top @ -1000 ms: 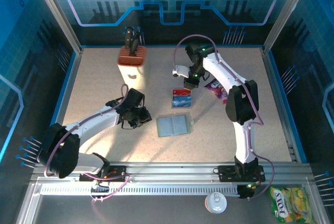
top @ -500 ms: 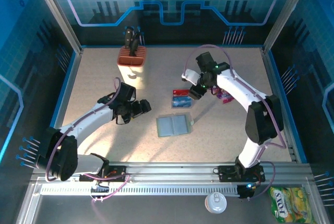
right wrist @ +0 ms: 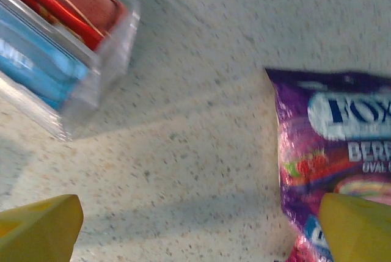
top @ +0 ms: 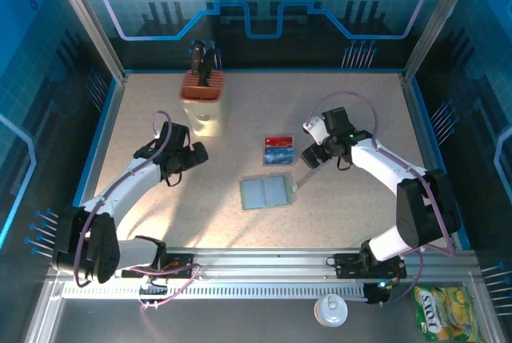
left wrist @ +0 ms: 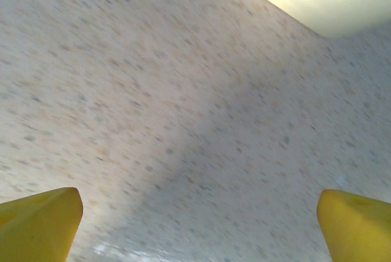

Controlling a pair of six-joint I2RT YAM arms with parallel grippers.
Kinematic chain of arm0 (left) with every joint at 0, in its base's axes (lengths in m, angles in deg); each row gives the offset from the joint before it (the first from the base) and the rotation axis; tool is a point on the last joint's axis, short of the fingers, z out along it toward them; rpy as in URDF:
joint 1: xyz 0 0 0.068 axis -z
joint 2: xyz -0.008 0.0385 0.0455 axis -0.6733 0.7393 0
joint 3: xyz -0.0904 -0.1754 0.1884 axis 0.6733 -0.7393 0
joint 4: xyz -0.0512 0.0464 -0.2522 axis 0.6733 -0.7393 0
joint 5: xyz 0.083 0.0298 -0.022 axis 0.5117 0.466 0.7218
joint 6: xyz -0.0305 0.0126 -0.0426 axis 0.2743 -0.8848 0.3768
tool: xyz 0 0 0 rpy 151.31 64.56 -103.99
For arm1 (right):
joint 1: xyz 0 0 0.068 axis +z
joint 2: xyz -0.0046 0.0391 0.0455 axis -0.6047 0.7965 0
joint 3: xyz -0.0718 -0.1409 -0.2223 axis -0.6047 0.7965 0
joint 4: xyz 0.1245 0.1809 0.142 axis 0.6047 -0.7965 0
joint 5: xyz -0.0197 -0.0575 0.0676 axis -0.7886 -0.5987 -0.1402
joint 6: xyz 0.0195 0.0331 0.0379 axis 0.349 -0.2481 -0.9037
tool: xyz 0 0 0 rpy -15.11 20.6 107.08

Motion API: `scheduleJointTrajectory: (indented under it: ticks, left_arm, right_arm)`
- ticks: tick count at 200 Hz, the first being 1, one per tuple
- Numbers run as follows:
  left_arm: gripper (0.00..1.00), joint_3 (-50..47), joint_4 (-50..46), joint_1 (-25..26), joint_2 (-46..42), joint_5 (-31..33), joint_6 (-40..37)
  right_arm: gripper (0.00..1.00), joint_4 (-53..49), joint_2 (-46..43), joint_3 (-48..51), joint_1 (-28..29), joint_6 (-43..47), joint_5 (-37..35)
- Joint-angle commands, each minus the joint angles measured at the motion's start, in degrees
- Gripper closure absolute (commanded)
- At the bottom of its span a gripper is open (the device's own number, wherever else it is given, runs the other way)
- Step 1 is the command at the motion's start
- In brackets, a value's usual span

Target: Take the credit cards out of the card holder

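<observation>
Speckled tabletop [top: 360, 103] shows between both pairs of jaws, spread wide and empty. Our right gripper [top: 310, 157] has backed off the credit cards [top: 279, 150], now just left of it. The card holder [top: 265, 192] lies open between it and our left gripper [top: 196, 153], which has also retreated. We judge all 2 arms' removal work finished.

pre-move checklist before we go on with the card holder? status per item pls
1. Card holder lying open and flat: ok.
2. Holder emptied of every card: cannot tell; from above its panels look bare, but the pockets are too small to read.
3. Credit cards lying apart from the holder, on its far side: ok.
4. Left pincer open and empty: ok.
5. Right pincer open and empty: ok.
6. Right pincer's path free: not ok; the purple snack packet sits right by one fingertip and could snag.
</observation>
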Motion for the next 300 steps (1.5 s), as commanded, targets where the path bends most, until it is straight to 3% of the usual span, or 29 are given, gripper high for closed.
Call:
scheduleJointTrajectory:
  ticks: [1,60,94,157,183,223,266,285,300]
  left_arm:
    - [0.01,-2.5,3.2,-0.8,-2.1,10.2,-4.4]
    - [0.01,-4.6,14.9,-2.0,-0.6,14.6,-13.7]
    - [0.01,-10.4,30.6,-2.4,-1.7,16.0,-22.0]
    - [0.01,-19.5,57.2,-6.1,3.3,7.5,-27.8]
    - [0.01,-21.2,63.5,-7.4,5.5,5.0,-28.0]
    - [0.01,-20.9,68.0,-8.6,8.4,1.2,-30.4]
    - [0.01,-24.9,84.9,-8.9,17.3,0.0,-31.7]
    - [0.01,-23.7,81.9,-8.7,16.9,-4.0,-33.2]
    - [0.01,-23.9,82.0,-8.5,16.8,-3.7,-33.5]
  right_arm:
    - [0.0,10.1,-2.7,4.8,-2.2,-5.8,-0.7]
    - [0.0,32.2,-6.3,17.6,-10.5,-14.7,0.9]
    - [0.0,43.4,-5.5,21.6,-12.1,-15.5,0.0]
    - [0.0,61.4,0.2,26.6,-12.4,-16.4,-2.5]
    - [0.0,72.3,2.8,31.1,-12.4,-16.4,-3.1]
    - [0.0,70.5,2.2,30.7,-12.6,-16.7,-2.8]
    - [0.0,70.5,2.4,30.6,-12.5,-16.7,-3.1]
    - [0.0,70.5,2.3,30.5,-12.5,-16.5,-3.1]
    - [0.0,70.5,2.3,30.6,-12.5,-16.5,-3.1]
